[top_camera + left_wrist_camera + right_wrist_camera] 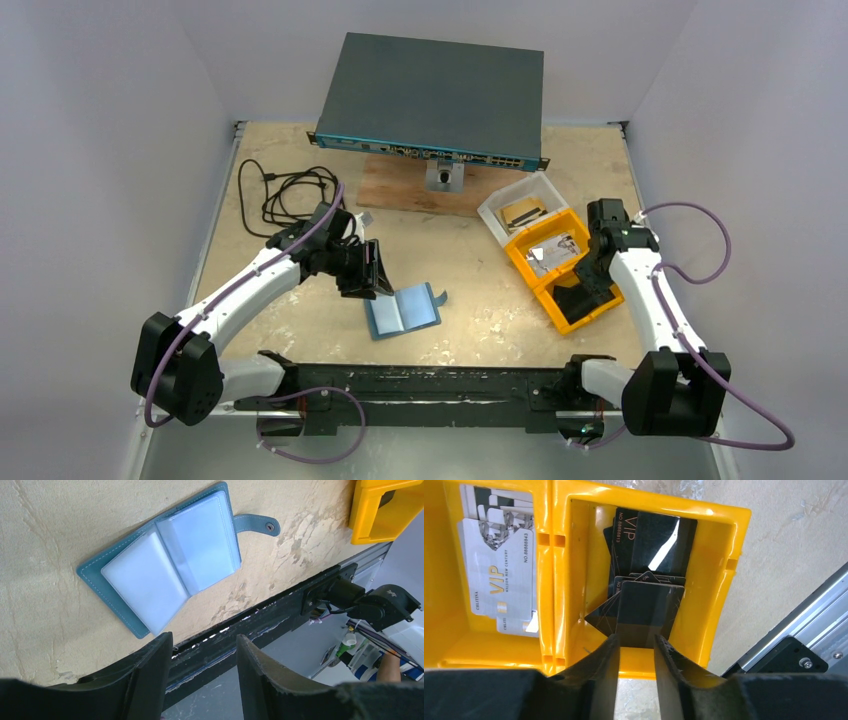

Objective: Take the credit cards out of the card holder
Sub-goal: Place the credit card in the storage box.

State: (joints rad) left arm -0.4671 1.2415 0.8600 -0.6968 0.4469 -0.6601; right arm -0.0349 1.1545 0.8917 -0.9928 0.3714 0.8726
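card holder [403, 310] lies spread open and flat on the table [470, 290], sleeves up, which lets either arm reach in. its clear pockets look bare, so the job seems nearly done. right of the holder, the orange bin [729, 555] takes the credit cards sorted by colour: black cards [651, 532] level with the holder, silver cards [499, 575] farther back. the right gripper [635, 642] hangs over the black stack, jaws a narrow gap apart, nothing visibly pinched, probably a drop-off. the left gripper [368, 268] hovers just left of the holder, jaws moderately apart and empty. the left wrist view shows the blank sleeves and snap tab [270, 526]. the right wrist view shows the stacked cards.
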